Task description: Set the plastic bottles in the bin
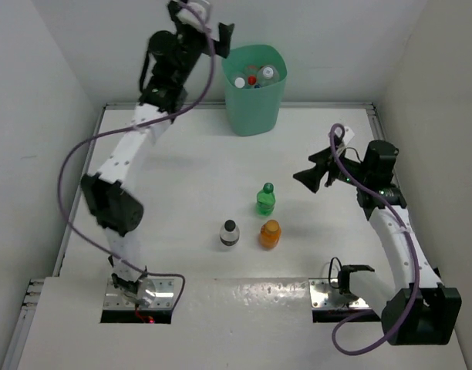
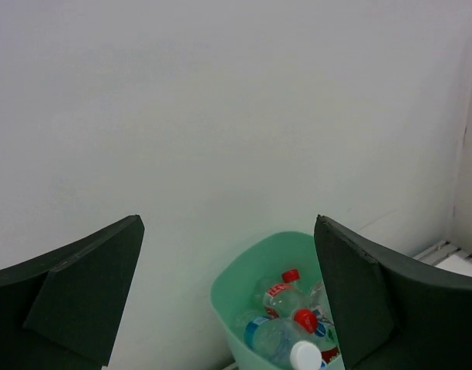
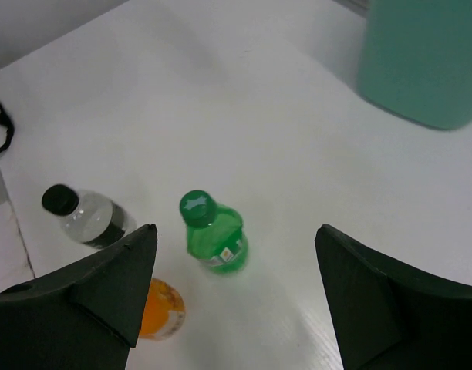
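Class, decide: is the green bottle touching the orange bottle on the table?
Apart. The right wrist view shows bare white table between the green bottle and the orange bottle; the top view shows a gap too.

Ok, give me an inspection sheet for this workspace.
Surface: white table.
Job's things: bin at the far edge, holding several bottles; green bottle, orange bottle and black-capped bottle upright mid-table, apart from each other.
Clutter: nothing seen.
End effectors: left end effector open, empty, raised beside the bin; right end effector open, empty, above the table, pointed at the green bottle.
Cables: purple left cable and right cable loop along their arms, off the bottles.
Surroundings: plain white walls on three sides.
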